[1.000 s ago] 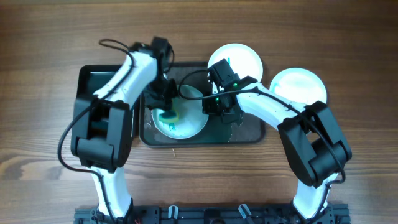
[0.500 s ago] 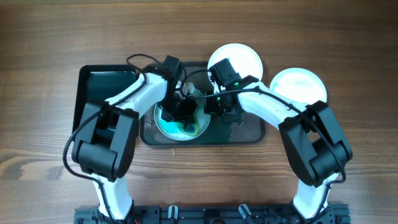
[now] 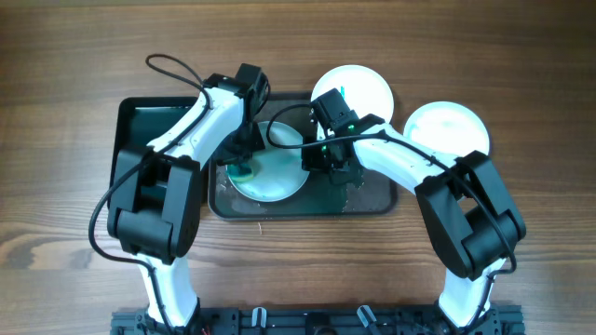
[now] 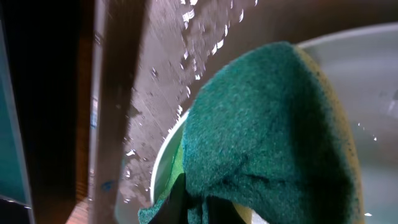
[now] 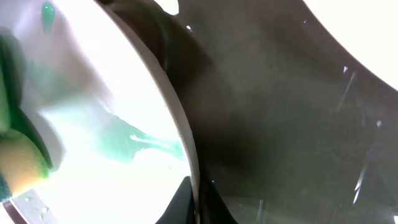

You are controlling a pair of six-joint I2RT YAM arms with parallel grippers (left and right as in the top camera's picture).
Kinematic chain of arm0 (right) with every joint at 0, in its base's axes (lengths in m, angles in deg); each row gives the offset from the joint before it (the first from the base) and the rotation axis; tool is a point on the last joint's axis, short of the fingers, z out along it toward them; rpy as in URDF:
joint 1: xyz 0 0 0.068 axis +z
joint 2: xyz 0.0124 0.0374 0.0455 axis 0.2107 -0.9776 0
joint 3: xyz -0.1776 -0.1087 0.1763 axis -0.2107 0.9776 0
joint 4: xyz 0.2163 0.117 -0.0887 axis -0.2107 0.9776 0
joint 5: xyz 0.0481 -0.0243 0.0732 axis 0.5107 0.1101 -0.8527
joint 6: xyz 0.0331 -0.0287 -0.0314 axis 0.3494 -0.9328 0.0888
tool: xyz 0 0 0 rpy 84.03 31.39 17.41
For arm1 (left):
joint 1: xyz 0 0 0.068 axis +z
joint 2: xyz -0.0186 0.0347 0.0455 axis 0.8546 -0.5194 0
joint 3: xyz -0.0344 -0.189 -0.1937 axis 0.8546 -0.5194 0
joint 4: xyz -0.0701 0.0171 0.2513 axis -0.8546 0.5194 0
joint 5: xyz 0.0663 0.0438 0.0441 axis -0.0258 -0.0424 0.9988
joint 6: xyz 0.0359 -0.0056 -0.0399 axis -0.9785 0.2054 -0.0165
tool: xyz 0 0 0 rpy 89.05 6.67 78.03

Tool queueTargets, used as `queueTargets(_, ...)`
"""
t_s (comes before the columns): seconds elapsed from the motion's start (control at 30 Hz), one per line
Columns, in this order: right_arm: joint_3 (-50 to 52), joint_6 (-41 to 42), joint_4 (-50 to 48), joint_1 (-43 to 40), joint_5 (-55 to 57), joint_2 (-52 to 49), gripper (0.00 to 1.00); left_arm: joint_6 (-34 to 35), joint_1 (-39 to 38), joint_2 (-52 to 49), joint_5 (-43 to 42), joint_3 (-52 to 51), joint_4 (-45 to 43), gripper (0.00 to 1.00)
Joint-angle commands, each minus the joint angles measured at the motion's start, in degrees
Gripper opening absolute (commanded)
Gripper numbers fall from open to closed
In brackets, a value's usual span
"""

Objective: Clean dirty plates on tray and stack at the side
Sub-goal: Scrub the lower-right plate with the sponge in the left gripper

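A white plate (image 3: 277,165) smeared with green soap (image 5: 149,143) lies on the dark wet tray (image 3: 368,198). My left gripper (image 3: 244,164) is shut on a green and yellow sponge (image 4: 267,137), which presses on the plate's left rim (image 4: 163,163). The sponge fills about a third of the left wrist view, and the fingertips show in front of it at the bottom edge. My right gripper (image 3: 318,156) is shut on the plate's right rim (image 5: 180,124), one finger inside and one outside. The sponge (image 5: 18,163) shows at the far left of the right wrist view.
Two clean white plates sit on the wooden table beyond the tray, one (image 3: 356,88) at its back edge and one (image 3: 447,127) to the right. A dark basin (image 3: 140,140) adjoins the tray's left side. Cables loop over the left arm.
The left gripper has swept the sponge from the plate's left side to its middle and back to the left rim. The right gripper has kept its hold on the rim.
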Motion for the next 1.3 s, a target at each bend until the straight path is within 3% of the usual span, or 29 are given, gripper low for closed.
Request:
queueTargets(0.0, -0.3, 0.1, 0.6, -0.6, 1.4, -1.5, 0.04, -1.4, -1.1, -0.9, -0.9, 1.1, -1.1, 0.04)
queueTargets(0.13, -0.3, 0.0, 0.6, -0.5, 1.4, -1.5, 0.04, -17.3, -2.3, -0.9, -23.1, 1.1, -8.5, 0.04)
queueTargets(0.2, -0.3, 0.0, 0.8, -0.5, 1.4, -1.5, 0.04, -20.4, -2.5, -0.9, -28.6, 1.1, -11.7, 0.04)
queueTargets(0.3, -0.3, -0.2, 1.0, -0.5, 1.4, -1.5, 0.04, -18.2, -2.4, -0.9, -21.8, 1.1, -13.7, 0.04)
queueTargets(0.4, -0.3, -0.2, 1.0, -0.5, 1.4, -1.5, 0.04, -7.5, -2.4, -0.9, -3.4, 1.1, -9.3, 0.04)
queueTargets(0.47, -0.3, -0.2, 0.9, -0.5, 1.4, -1.5, 0.04, -6.4, -2.4, -0.9, 0.0, 1.1, -6.6, 0.04)
queueTargets(0.53, -0.3, -0.2, 0.8, -0.5, 1.4, -1.5, 0.04, -6.6, -2.5, -0.9, -1.9, 1.1, -4.5, 0.04)
queueTargets(0.6, -0.3, -0.2, 0.8, -0.5, 1.4, -1.5, 0.04, -12.0, -2.6, -0.9, -10.7, 1.1, -3.6, 0.04)
queueTargets(0.73, -0.3, -0.2, 0.8, -0.5, 1.4, -1.5, 0.04, -32.5, -2.6, -0.9, -39.7, 1.1, -4.0, 0.04)
queueTargets(0.77, -0.3, -0.2, 0.8, -0.5, 1.4, -1.5, 0.04, -32.6, -2.6, -0.9, -40.1, 1.1, -4.5, 0.04)
queueTargets(0.9, -0.3, -0.2, 0.8, -0.5, 1.4, -1.5, 0.04, -27.1, -2.4, -0.9, -31.1, 1.1, -6.8, 0.04)
queueTargets(1.07, -0.3, -0.2, 0.8, -0.5, 1.4, -1.5, 0.04, -11.6, -2.4, -0.9, -2.8, 1.1, -6.1, 0.04)
queueTargets(1.13, -0.3, -0.2, 0.8, -0.5, 1.4, -1.5, 0.04, -7.9, -2.4, -0.9, 4.8, 1.1, -5.2, 0.04)
queueTargets(1.27, -0.3, -0.2, 0.8, -0.5, 1.4, -1.5, 0.04, -4.9, -2.4, -0.8, 8.5, 1.3, -2.8, 0.04)
